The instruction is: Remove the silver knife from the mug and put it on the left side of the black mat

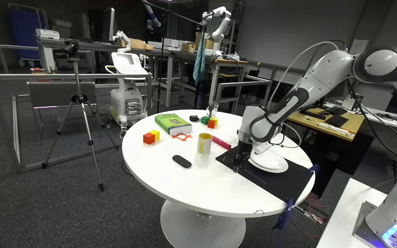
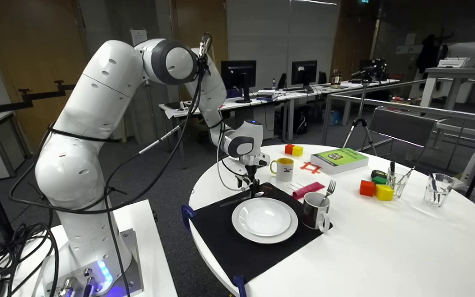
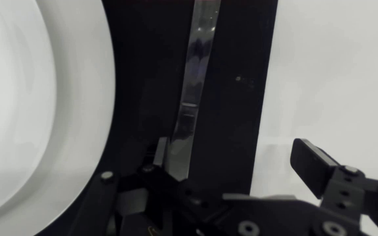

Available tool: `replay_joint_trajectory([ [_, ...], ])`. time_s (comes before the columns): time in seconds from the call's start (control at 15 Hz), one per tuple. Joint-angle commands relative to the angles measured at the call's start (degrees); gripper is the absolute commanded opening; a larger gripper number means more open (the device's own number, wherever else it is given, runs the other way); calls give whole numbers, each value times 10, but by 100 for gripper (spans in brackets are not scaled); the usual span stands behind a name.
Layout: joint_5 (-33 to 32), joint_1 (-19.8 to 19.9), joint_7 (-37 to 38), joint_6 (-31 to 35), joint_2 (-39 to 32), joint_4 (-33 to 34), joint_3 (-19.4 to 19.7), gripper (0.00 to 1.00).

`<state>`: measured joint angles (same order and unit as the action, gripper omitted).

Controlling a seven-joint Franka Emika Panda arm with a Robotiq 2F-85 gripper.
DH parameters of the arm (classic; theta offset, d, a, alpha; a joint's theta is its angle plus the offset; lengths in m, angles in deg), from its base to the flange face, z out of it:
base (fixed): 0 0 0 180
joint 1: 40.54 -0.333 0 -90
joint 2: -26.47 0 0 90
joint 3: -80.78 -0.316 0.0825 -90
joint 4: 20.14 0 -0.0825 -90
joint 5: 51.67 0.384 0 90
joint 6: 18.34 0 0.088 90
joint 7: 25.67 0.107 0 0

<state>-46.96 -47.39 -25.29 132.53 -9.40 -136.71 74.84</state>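
Plainly, the silver knife (image 3: 195,72) lies on the black mat (image 2: 223,243) near the white plates (image 3: 84,68), the tool (image 3: 233,155) spread.

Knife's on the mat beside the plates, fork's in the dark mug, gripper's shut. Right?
Not the gripper: it's open, its fingers well apart in the wrist view. The rest holds: knife on the mat beside the plates, fork in the dark mug.
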Motion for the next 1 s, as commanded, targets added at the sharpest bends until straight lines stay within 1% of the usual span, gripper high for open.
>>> replay_joint_trajectory([
  [0.0, -2, 1, 3, 6, -8, 9, -4, 100],
  [0.2, 8, 10, -8, 6, -12, 13, -16, 100],
  [0.4, 10, 11, -10, 5, -15, 18, -20, 100],
  [0.6, 5, 7, -5, 6, -16, 22, -16, 100],
  [0.67, -1, 1, 3, 3, -14, 21, -9, 100],
  [0.93, -11, -6, 13, -44, 17, 7, 0, 100],
])
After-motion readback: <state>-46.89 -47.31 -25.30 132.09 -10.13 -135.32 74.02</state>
